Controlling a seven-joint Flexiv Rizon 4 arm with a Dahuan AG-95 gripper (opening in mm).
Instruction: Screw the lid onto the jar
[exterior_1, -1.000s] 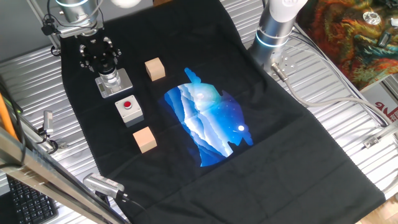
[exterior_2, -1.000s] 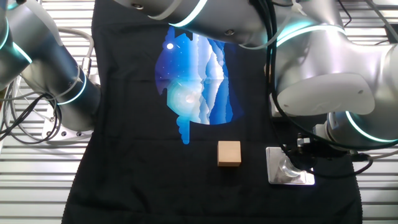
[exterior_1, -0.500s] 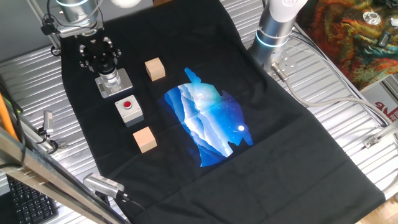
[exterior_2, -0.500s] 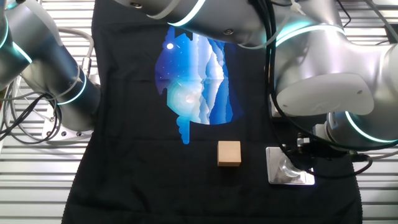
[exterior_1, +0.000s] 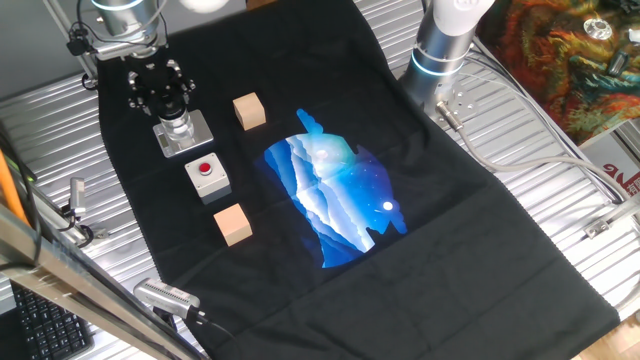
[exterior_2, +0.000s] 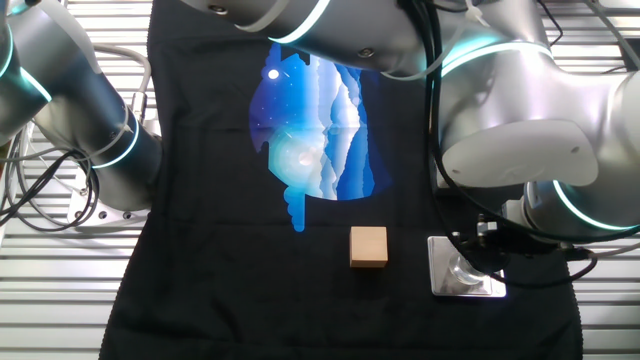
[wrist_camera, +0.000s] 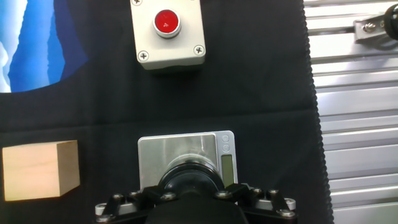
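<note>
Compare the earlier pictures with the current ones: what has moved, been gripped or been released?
Nothing has visibly changed. The hand stays down over the jar on the digital scale, and the two wooden cubes and the button box lie where they were.

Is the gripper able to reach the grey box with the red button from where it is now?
Probably yes: the gripper sits over the jar, and the grey box stands right beside it, uncovered.

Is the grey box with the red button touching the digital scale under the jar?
Apart. The hand view shows a strip of black cloth between the grey box and the scale.
</note>
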